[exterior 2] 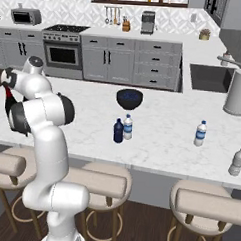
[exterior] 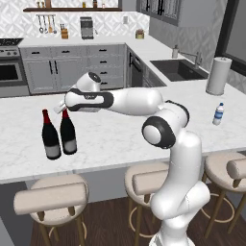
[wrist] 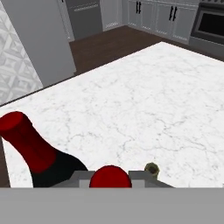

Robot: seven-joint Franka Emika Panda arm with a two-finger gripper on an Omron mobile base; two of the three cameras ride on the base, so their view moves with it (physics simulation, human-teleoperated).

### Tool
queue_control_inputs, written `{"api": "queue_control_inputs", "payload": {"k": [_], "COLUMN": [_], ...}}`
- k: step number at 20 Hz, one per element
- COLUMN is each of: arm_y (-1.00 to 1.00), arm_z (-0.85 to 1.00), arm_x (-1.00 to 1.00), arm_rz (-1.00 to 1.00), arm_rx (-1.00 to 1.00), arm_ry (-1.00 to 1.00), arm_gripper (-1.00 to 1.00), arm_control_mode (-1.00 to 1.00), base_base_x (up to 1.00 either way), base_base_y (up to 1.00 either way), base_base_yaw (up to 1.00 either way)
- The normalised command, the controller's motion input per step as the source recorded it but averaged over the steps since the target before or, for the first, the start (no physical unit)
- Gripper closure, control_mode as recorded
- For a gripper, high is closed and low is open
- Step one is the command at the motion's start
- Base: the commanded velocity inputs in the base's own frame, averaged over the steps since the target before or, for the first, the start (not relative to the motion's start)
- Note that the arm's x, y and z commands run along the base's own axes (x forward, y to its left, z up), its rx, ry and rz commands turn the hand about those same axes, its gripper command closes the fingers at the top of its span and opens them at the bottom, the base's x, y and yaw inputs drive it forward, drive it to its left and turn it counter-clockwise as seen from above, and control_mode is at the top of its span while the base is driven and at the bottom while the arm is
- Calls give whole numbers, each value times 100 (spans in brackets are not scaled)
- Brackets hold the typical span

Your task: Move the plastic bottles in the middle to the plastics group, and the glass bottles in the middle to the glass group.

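Holding the wine bottle [exterior: 68,132] by its red foil neck, the gripper [exterior: 64,108] is closed tight on it at the far left end of the marble island counter [exterior: 120,139]; in the hand view the red top [wrist: 110,176] sits right between the finger tips. This carried bottle stands upright just beside the glass group's wine bottle [exterior: 50,135], its base on or just above the counter, though I cannot tell which. The amber beer bottle of that group is a small top [wrist: 151,168] just past the gripper in the hand view. So the step in hand looks like the delivery of the middle glass bottle, nearly finished. The next move calls for confirming that the bottle rests on the counter, opening the jaws, and lifting straight up so neither tall bottle is knocked over. Still in the middle of the counter, well away from the wine bottles, stand the dark blue bottle [exterior 2: 118,131] and the pale bottle with a blue label [exterior 2: 127,127], touching or nearly so, in front of the dark bowl [exterior 2: 129,99]. The plastics group's clear water bottle [exterior 2: 200,133] waits farther toward the sink end; both small bottles still have to go there.
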Motion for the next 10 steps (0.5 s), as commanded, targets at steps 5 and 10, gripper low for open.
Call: {"api": "queue_control_inputs", "payload": {"k": [5, 10], "arm_y": [0, 0], "arm_z": [-9, 0], "arm_x": [-3, 0], "arm_rz": [0, 0], "arm_rx": [0, 0], "arm_ry": [-1, 0], "arm_gripper": [100, 100], "arm_control_mode": [-100, -100], "base_base_x": [0, 0], "base_base_y": [0, 0], "base_base_yaw": [0, 0]}}
